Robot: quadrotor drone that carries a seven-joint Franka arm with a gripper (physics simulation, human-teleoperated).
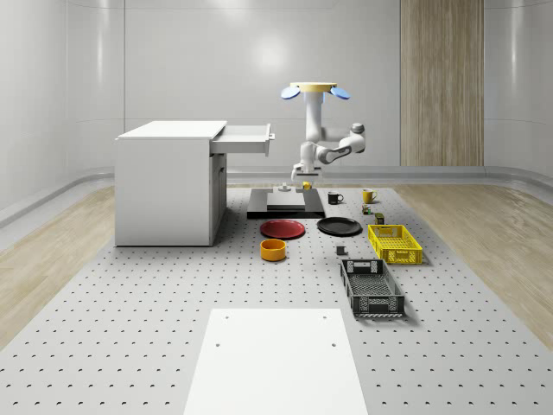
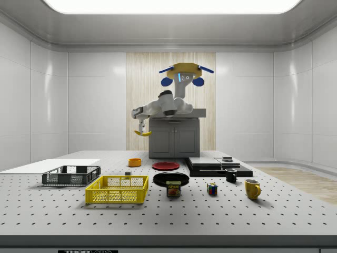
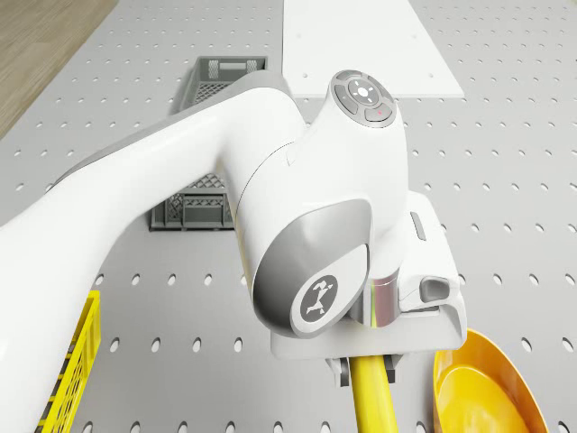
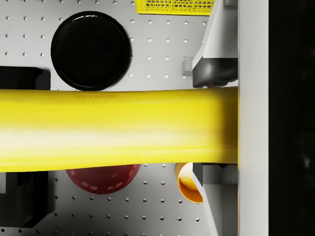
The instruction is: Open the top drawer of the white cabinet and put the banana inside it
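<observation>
Side view: curved yellow banana (image 2: 141, 133) clamped in two-finger gripper (image 2: 140, 126).
Drone (image 2: 185, 73) is seen hovering beside open-drawered white cabinet (image 1: 169, 183).

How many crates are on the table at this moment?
2. The yellow crate sits toward the whole-scene view's right, just beyond the dark crate, which lies nearer the camera. Both stand away from the cabinet. None seem hidden.

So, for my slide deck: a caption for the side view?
Hovering drone carries the banana in its gripper, beside the white cabinet.
</observation>
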